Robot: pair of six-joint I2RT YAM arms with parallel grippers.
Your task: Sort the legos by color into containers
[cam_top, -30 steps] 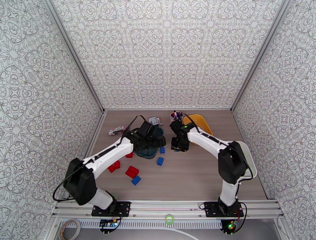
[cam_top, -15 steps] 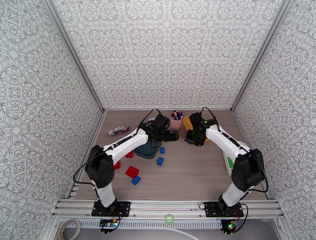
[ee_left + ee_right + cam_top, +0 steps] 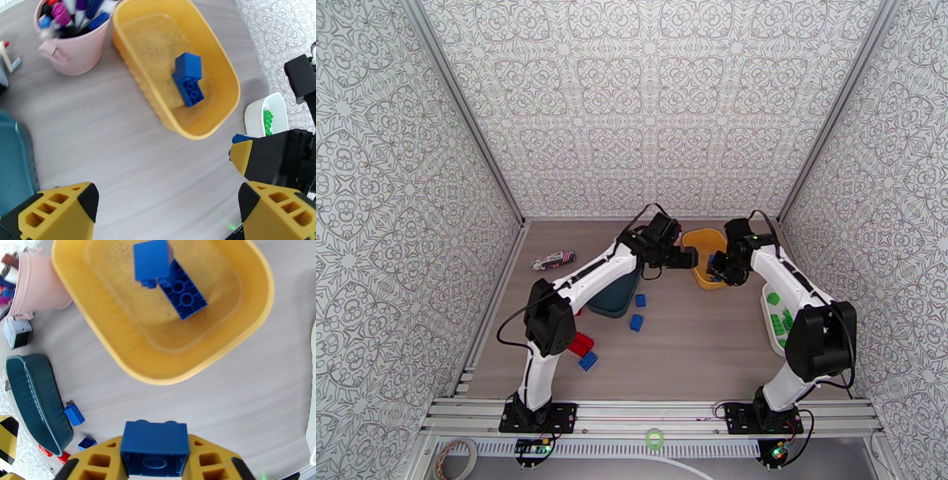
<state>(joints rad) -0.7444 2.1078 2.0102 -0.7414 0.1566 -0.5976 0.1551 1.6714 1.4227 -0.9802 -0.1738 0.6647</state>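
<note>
The yellow tray (image 3: 701,235) at the back holds two blue legos (image 3: 166,275). My right gripper (image 3: 154,461) is shut on a blue lego (image 3: 154,443) just short of the tray's near rim (image 3: 158,376). My left gripper (image 3: 166,209) hangs open and empty over bare table beside the yellow tray (image 3: 221,114). The right gripper (image 3: 260,158) and its brick show at the right of that view. On the table by the teal tray (image 3: 612,304) lie blue legos (image 3: 636,322) and red legos (image 3: 581,343). The white tray (image 3: 256,114) holds green legos (image 3: 774,300).
A pink cup of pens (image 3: 71,47) stands left of the yellow tray. A small grey box (image 3: 15,332) sits near the cup. A striped packet (image 3: 553,259) lies at the back left. Patterned walls close in the table on three sides.
The right gripper carried its blue lego back and to the right, up to the yellow tray. The left arm stretched away from the teal tray toward the yellow one, still open.
</note>
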